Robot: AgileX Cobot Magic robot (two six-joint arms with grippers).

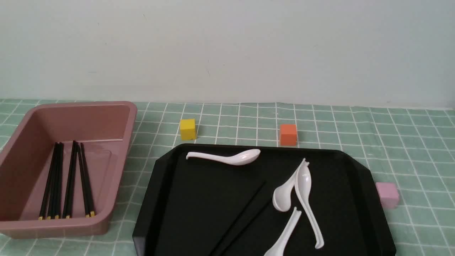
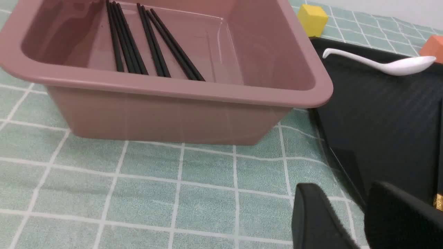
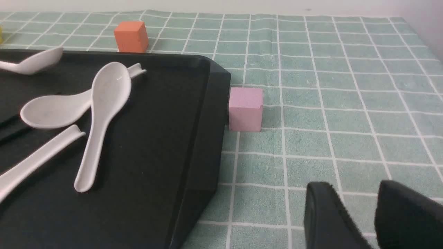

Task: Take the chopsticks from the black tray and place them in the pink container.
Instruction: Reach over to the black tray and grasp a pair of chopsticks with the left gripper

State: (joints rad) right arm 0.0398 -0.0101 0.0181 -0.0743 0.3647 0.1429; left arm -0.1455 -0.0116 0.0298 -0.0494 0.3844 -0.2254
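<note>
Now | pink container (image 1: 132,115): chopsticks (image 1: 57,177) | black tray (image 1: 156,199): chopsticks, spoons (image 1: 227,157) | left claw (image 2: 346,188), right claw (image 3: 354,186): slightly parted, empty

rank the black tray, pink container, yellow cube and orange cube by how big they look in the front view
1. black tray
2. pink container
3. yellow cube and orange cube, about alike, not ranked

One black tray (image 1: 153,199) fills the lower centre and one pink container (image 1: 106,106) sits at the left. Four white spoons (image 1: 227,157) lie on the tray. Of the chopsticks (image 1: 251,199), two are on the tray. Roughly eight more are in the container, bunched too tightly to count exactly. Across the upper middle and right are one yellow cube (image 1: 187,129), one orange cube (image 1: 288,134) and one pale-pink cube (image 1: 387,194).
</note>
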